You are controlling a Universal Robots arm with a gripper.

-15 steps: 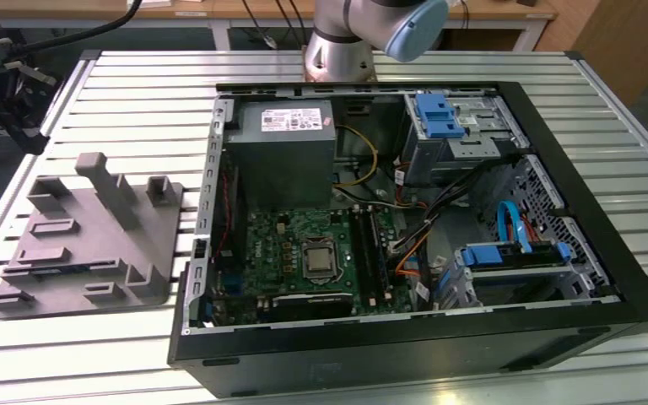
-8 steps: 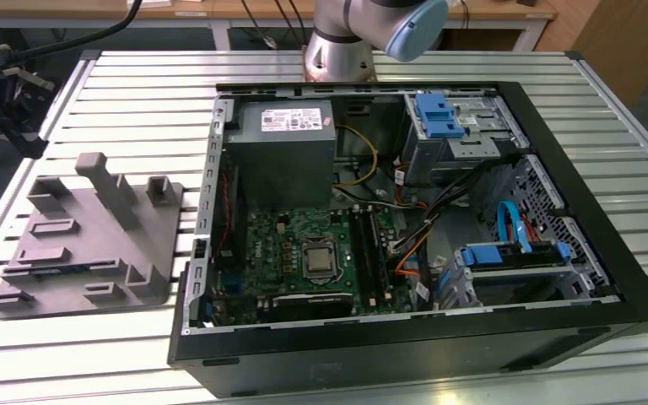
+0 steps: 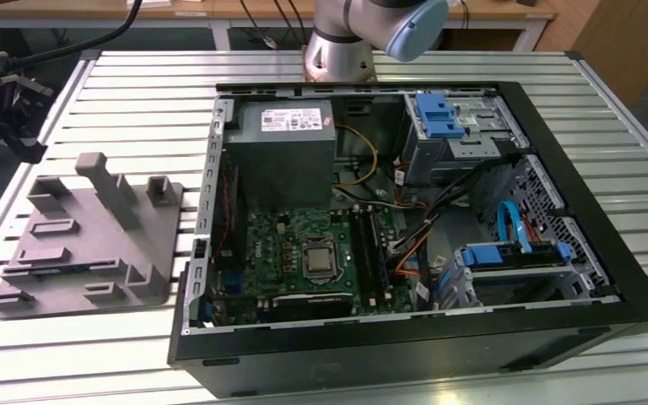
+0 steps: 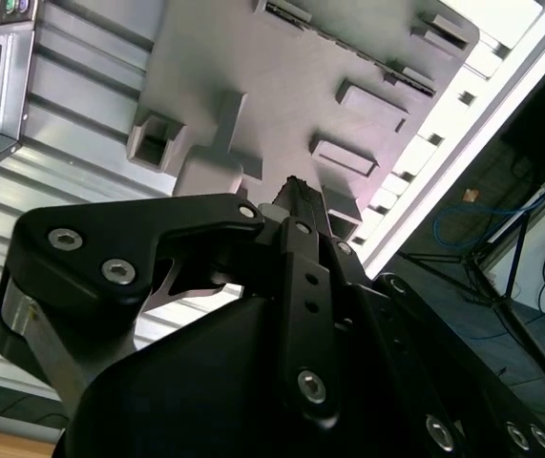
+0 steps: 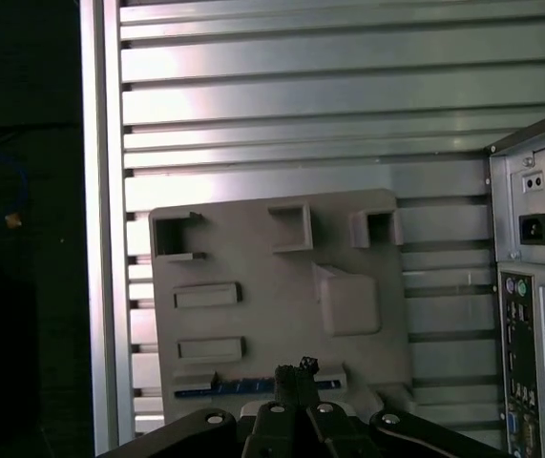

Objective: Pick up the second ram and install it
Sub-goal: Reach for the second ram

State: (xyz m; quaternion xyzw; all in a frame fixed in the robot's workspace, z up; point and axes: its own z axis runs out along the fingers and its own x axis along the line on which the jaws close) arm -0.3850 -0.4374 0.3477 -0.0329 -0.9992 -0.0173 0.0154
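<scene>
- Right now I have the black gripper [image 5: 296, 368] hanging above the grey moulded plastic holder tray [image 5: 282, 248], its fingers together and gripping nothing.
- The second ram [image 5: 239, 388], a thin dark bluish stick, stands edge-up in the tray's long slot, I judge so it can be pinched from above.
- The tray lies on the slatted metal worktop [image 3: 132, 93], at the exterior view's left of the open black computer case [image 3: 414, 346], which keeps any carry short.
</scene>
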